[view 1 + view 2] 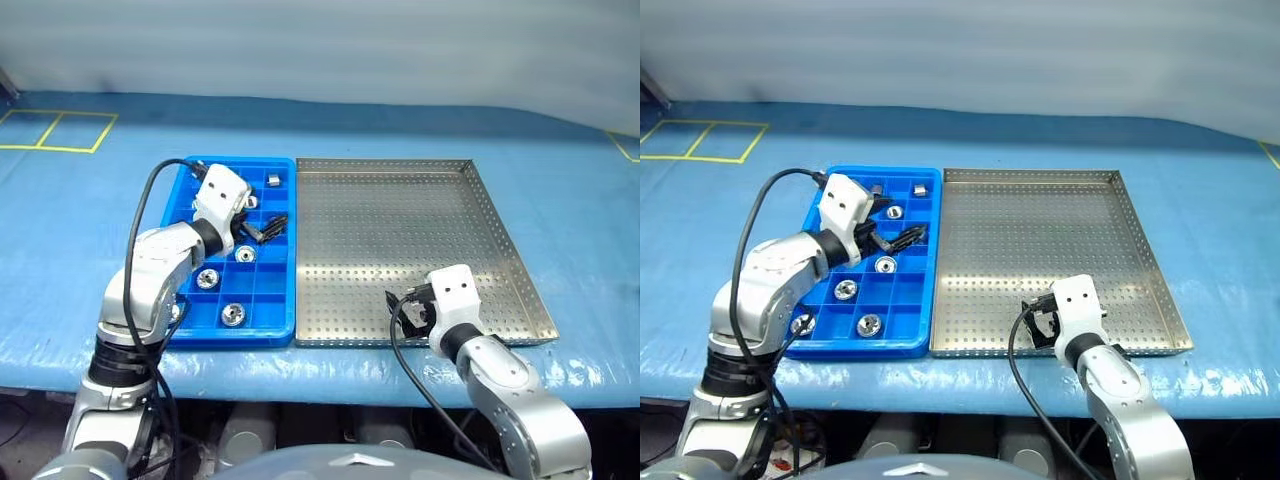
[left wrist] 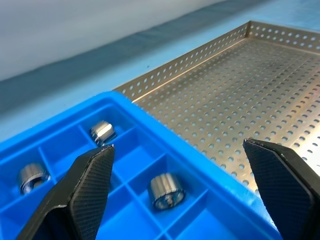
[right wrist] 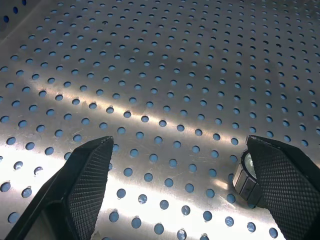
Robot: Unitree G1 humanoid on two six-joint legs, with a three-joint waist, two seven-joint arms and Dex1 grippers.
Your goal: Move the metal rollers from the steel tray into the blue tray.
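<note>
Right hand [image 3: 175, 190]: nearest the camera, over the near edge of the steel tray, fingers wide apart with nothing between them.
Roller by right hand [image 3: 243, 180]: one metal roller lies on the perforated base, just beside the inner face of one finger [image 3: 285, 185]; whether they touch cannot be told.
Steel tray [image 1: 400, 175]: lies on the table, its left rim touching or just beside the blue tray; the base looks bare in the head views, where the right hand covers the near edge.
Left hand [image 2: 180, 190]: over the right part of the blue tray, pointing toward the steel tray, fingers wide apart and holding nothing.
Blue tray [image 1: 283, 330]: left of the steel tray, divided into small square compartments.
Rollers in blue tray: several sit in separate compartments, among them one near the front [image 1: 233, 315], one further back [image 1: 207, 279], one mid tray [image 1: 245, 254] and one near the far right corner [image 1: 271, 180].
Table [image 1: 560, 200]: covered in blue sheet, with yellow tape lines at the far left.
</note>
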